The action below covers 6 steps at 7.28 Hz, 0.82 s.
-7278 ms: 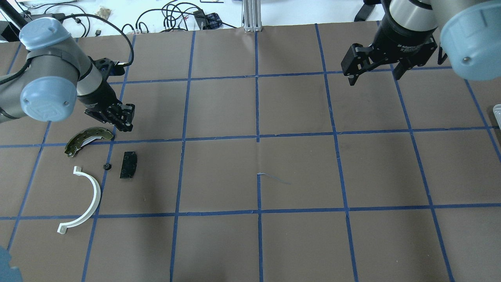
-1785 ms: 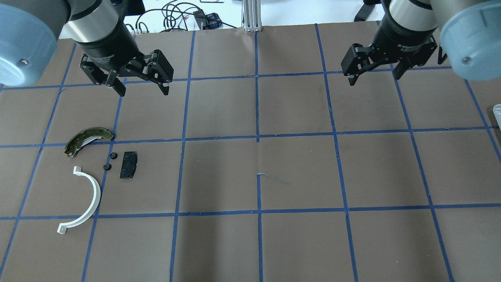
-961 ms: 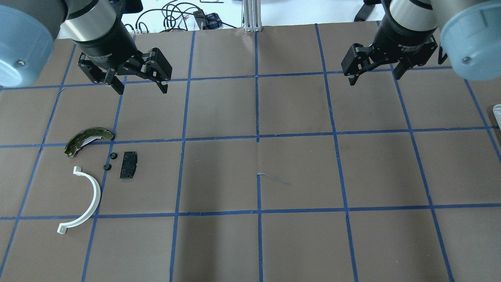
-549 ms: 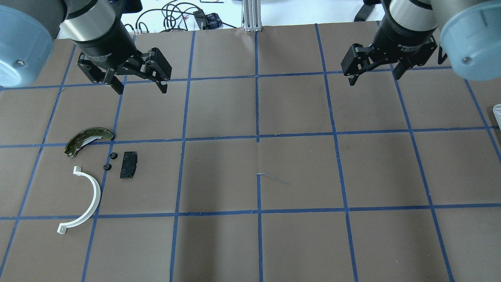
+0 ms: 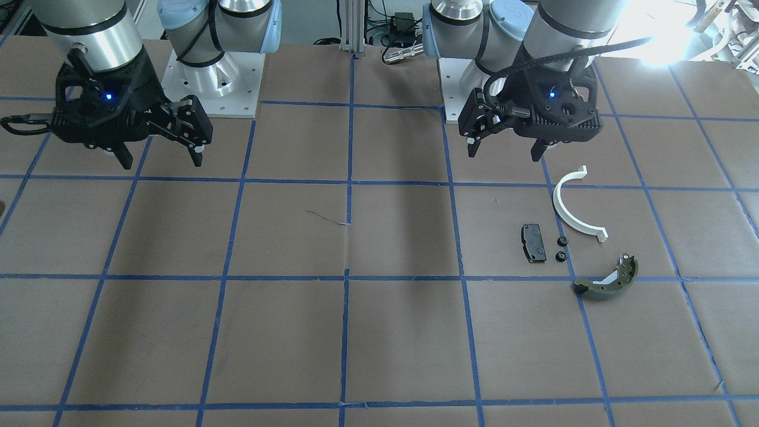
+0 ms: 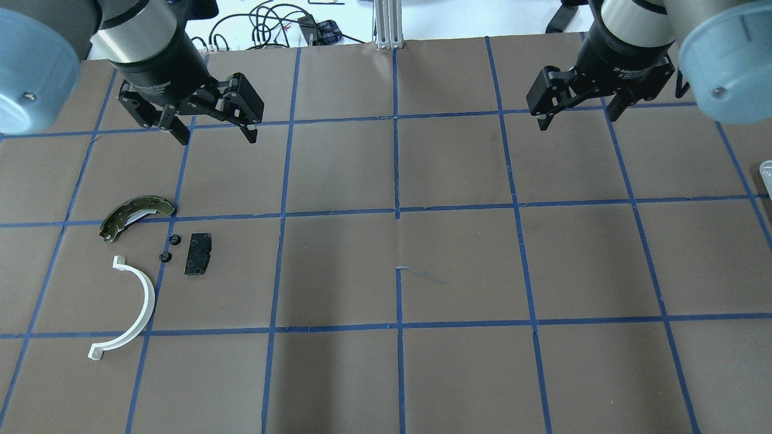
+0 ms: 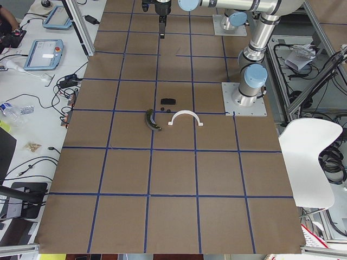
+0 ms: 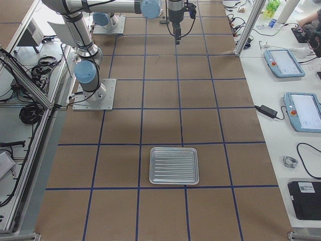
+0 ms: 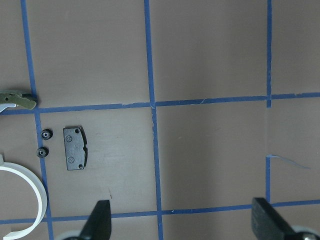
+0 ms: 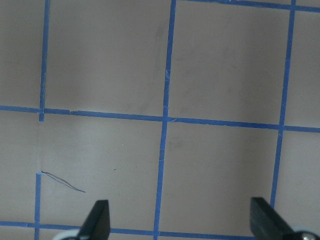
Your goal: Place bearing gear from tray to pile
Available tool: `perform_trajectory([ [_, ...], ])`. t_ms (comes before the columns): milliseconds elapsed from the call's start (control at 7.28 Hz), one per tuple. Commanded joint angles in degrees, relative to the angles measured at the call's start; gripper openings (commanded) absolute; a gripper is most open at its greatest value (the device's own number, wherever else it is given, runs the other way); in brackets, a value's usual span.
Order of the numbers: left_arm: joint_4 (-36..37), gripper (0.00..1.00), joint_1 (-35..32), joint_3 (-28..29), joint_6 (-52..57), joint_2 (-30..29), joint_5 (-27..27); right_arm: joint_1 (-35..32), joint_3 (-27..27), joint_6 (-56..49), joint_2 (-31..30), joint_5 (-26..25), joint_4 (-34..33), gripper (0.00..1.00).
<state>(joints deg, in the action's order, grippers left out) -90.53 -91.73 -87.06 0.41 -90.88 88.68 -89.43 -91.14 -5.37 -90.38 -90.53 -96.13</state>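
Note:
Two small black bearing gears (image 6: 175, 240) (image 6: 164, 257) lie in the pile, between the olive-green shoe (image 6: 134, 216), the black pad (image 6: 198, 254) and the white half-ring (image 6: 129, 307). The gears (image 9: 46, 133), pad (image 9: 75, 148) and half-ring (image 9: 41, 197) also show in the left wrist view. My left gripper (image 6: 217, 135) is open and empty, raised behind the pile. My right gripper (image 6: 578, 117) is open and empty over bare table at the far right. The silver tray (image 8: 174, 165) looks empty.
The table is brown paper with a blue tape grid (image 6: 397, 211). A loose strip of tape (image 6: 422, 274) curls up near the middle. Cables lie beyond the table's far edge (image 6: 271, 24). The tray's corner (image 6: 766, 172) shows at the right edge.
A second gear now lies beside the first in the pile. My left gripper has lifted away from the pile and opened wide. In the last second nothing moved visibly.

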Motion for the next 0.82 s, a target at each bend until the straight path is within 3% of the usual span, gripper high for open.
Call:
perform_trajectory([
  [0,0.0,1.0,0.15,-0.04,0.12,0.09,0.0,-0.13,0.0,0.28,0.2,0.09,-0.46,1.0],
  [687,0.87,1.0,2.96,0.14,1.61,-1.49,-0.79,0.04,-0.79,0.19,0.2,0.09,-0.72,1.0],
])
